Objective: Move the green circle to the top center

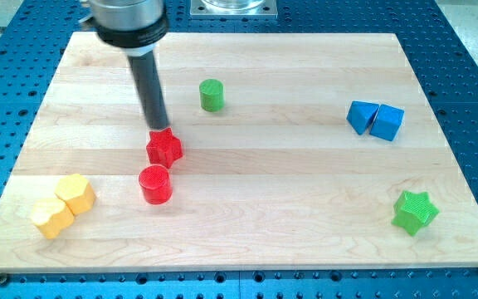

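Observation:
The green circle [212,95] is a small green cylinder standing on the wooden board [247,224], a little left of centre in the view's upper part. My rod comes down from the view's top left, and my tip [158,128] rests just above the red star [164,148], touching or nearly touching its upper edge. My tip is to the left of and below the green circle, well apart from it.
A red cylinder [155,184] sits just below the red star. Two yellow blocks [63,205] lie together at the lower left. Two blue blocks [375,120] sit side by side at the right. A green star [413,212] lies at the lower right.

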### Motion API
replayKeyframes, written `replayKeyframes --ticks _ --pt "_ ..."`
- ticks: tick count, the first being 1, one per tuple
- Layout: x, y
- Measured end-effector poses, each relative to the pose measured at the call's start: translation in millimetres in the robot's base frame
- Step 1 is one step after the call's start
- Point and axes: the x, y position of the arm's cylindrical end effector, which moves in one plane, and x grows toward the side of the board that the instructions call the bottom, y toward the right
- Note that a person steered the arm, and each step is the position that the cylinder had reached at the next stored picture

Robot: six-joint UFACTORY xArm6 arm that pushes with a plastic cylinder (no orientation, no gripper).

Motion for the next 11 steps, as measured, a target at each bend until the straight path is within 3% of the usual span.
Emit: replayKeyframes --ticks 1,2,3,4,5,6,7,8,11 --pt "-37.6 48.6" --pt "-62.0 52.6" --pt "-4.5 56.4" --pt "-7.3 57.6" --pt "-18.2 121.4" --pt "-48.7 134.1" --pt "-73.7 120.2" --pt "-37.5 126.6" --pt "-52.6 38.9"
